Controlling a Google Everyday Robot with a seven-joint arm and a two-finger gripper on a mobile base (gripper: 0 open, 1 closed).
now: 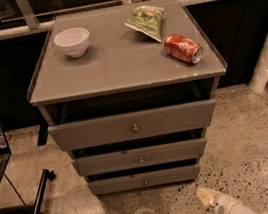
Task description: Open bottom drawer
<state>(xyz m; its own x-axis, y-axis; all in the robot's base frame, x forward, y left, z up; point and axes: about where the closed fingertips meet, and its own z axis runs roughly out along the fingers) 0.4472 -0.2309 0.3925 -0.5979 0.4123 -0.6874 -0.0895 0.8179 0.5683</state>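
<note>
The robot's white arm [237,210] enters from the bottom right corner, slanting up and to the left. Its gripper [206,196], pale yellow at the tip, sits low.

Cream-tipped pincer [207,197] over speckled floor [262,149]; grey bottom drawer [144,179] just up-left of it; red can [183,48], white bowl [72,41] far beyond.
</note>
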